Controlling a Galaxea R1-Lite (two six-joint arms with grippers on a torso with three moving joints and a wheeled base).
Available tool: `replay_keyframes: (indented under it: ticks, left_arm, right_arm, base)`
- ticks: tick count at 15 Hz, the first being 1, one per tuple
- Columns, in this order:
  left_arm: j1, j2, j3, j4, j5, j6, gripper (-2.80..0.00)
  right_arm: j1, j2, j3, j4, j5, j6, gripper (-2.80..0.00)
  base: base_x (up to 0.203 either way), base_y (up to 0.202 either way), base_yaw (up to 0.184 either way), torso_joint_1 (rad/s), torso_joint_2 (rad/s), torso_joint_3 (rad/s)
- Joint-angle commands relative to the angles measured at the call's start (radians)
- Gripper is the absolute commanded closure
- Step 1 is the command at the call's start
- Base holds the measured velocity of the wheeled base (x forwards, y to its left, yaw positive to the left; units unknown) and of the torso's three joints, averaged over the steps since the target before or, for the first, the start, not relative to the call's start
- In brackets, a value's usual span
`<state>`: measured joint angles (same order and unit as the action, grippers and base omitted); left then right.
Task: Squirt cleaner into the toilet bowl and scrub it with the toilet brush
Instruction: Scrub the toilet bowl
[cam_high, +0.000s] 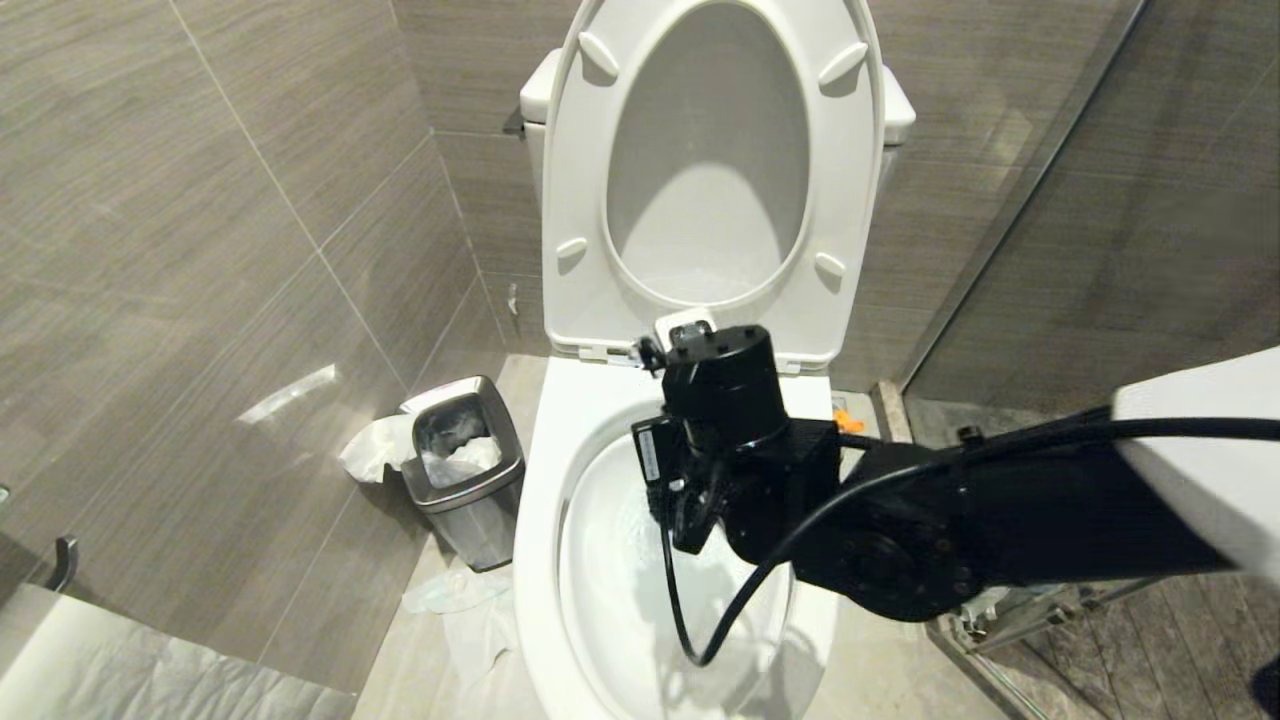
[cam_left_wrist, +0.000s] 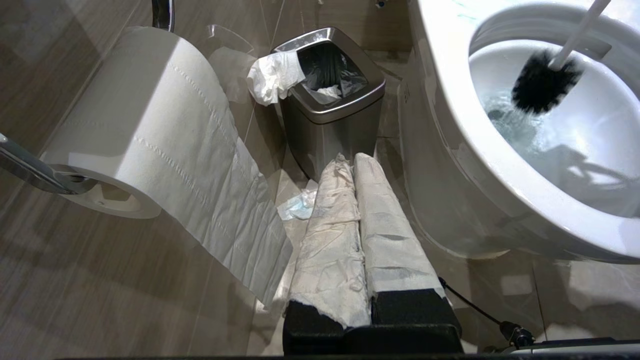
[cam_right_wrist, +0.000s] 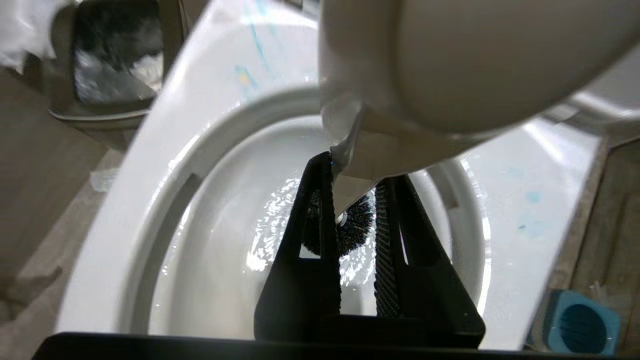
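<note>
Right gripper (cam_right_wrist: 352, 200) clamping slim white handle of black-bristled toilet brush (cam_left_wrist: 542, 82), centre frame, head dipping into water of glossy white ceramic toilet bowl (cam_left_wrist: 450, 125). Left gripper (cam_left_wrist: 354, 159) idling, paper-wrapped fingers together, lower centre. Advice: keeping bristles pressed on wall, sweeping under rim, avoiding splashing.

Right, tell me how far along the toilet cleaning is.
Done: seat and lid are up, and faint blue streaks on the toilet bowl rim suggest cleaner has been squirted. In hand: the right gripper is shut on the toilet brush, whose black bristle head is down in the basin at the waterline. The left gripper is parked, shut, near the steel bin. Left: finish scrubbing, then return the brush to the blue holder.
</note>
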<state>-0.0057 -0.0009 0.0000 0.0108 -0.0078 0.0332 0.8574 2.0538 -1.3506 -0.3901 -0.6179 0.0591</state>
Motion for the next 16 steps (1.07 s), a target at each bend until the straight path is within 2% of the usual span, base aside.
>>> replay_keyframes:
  ticks: [1,4,8,12,13,16]
  left_arm:
    - [0.000,0.001,0.003,0.000,0.000,0.001,0.00]
    - [0.000,0.001,0.003,0.000,0.000,0.001,0.00]
    - [0.000,0.001,0.003,0.000,0.000,0.001,0.00]
    - [0.000,0.001,0.003,0.000,0.000,0.001,0.00]
    - [0.000,0.001,0.003,0.000,0.000,0.001,0.00]
    - [0.000,0.001,0.003,0.000,0.000,0.001,0.00]
  right_arm:
    - [0.009,-0.154,-0.011,0.063,-0.003,0.000,0.00]
    - [0.028,-0.259,-0.118,0.280,-0.007,-0.001,0.00]
    - [0.052,-0.270,-0.299,0.459,-0.030,0.001,0.00]
    - [0.065,-0.256,-0.371,0.533,-0.032,0.035,0.00]
    - [0.074,-0.251,-0.366,0.541,-0.032,0.067,0.00]
    - [0.112,-0.226,-0.348,0.648,-0.044,0.235,0.00]
  base:
    - [0.000,0.000,0.000,0.000,0.00,0.000]
    - [0.000,0.000,0.000,0.000,0.00,0.000]
    - [0.000,0.000,0.000,0.000,0.00,0.000]
    - [0.000,0.000,0.000,0.000,0.00,0.000]
    - [0.000,0.000,0.000,0.000,0.00,0.000]
    - [0.000,0.000,0.000,0.000,0.00,0.000]
